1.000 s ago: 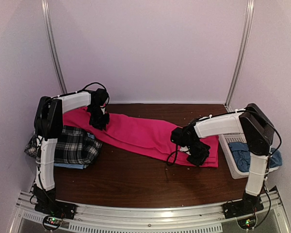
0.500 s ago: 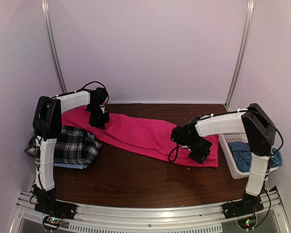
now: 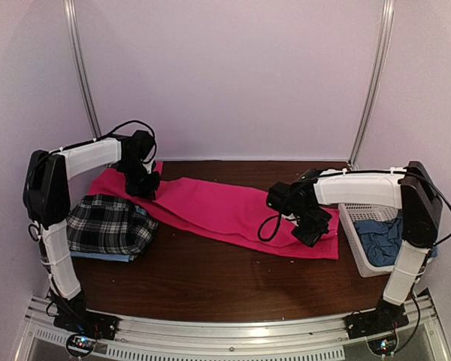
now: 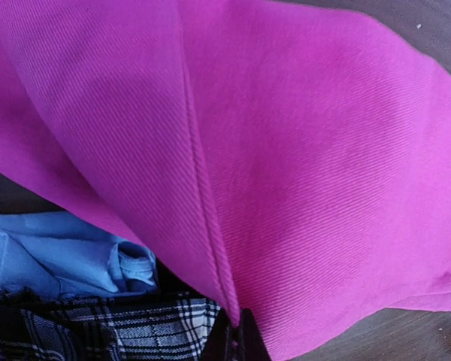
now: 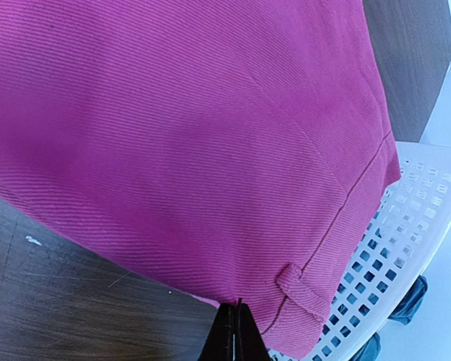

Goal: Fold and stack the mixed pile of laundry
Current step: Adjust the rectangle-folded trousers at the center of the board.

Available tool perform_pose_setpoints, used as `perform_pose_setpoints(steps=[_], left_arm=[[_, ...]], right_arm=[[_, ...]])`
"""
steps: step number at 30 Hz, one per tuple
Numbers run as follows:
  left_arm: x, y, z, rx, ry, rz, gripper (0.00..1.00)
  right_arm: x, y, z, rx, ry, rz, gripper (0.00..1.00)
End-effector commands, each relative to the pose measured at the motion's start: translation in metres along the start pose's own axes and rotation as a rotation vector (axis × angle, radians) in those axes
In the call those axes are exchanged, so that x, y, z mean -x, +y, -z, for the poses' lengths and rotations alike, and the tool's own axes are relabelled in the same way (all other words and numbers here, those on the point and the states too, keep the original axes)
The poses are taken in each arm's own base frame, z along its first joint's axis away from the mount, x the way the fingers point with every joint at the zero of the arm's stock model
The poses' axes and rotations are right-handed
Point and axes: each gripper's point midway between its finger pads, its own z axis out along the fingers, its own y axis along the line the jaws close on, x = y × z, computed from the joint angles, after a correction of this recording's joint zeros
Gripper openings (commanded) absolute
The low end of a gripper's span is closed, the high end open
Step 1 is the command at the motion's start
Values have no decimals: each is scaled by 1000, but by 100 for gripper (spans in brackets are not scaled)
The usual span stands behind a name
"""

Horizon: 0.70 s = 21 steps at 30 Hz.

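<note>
The hot-pink trousers (image 3: 225, 210) lie stretched across the table from back left to right. My left gripper (image 3: 141, 184) is shut on their left end along a seam (image 4: 210, 226), lifted above the plaid shirt (image 3: 109, 226) and the light blue shirt (image 4: 68, 256) beneath it. My right gripper (image 3: 312, 229) is shut on the waistband edge by a belt loop (image 5: 301, 289), beside the basket. In the wrist views the closed left gripper (image 4: 239, 331) and right gripper (image 5: 237, 323) pinch pink cloth (image 5: 173, 135).
A white lattice basket (image 3: 361, 256) stands at the right edge of the table and holds a duller blue cloth (image 3: 383, 237). The basket's wall (image 5: 406, 248) is right under the trousers' waistband corner. Bare brown tabletop (image 3: 210, 278) runs along the front.
Both grippers have closed on the trousers. The left arm has swung left and raised its end. The right arm has risen slightly with the waistband.
</note>
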Motion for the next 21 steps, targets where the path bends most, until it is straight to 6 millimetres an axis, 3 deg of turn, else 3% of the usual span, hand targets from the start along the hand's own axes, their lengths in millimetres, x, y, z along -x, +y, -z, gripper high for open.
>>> perform_pose_setpoints(steps=[1, 5, 8, 11, 14, 17, 21], left_arm=[[-28, 15, -15, 41, 68, 3, 0], [-38, 26, -40, 86, 114, -6, 0], [-38, 31, -47, 95, 128, -2, 0], [-19, 29, -31, 66, 44, 5, 0], [-1, 9, -7, -29, -28, -44, 0], [1, 0, 6, -78, -45, -99, 0], [-18, 7, 3, -98, 4, -112, 0]], right_arm=[[2, 8, 13, 56, -16, -16, 0], [1, 18, 7, 83, 9, 2, 0], [1, 2, 8, 15, 10, -32, 0], [1, -33, 14, -81, 8, -109, 0], [1, -50, 21, -107, -17, -145, 0], [2, -49, 27, -77, -33, -148, 0], [1, -40, 34, -18, -38, -155, 0]])
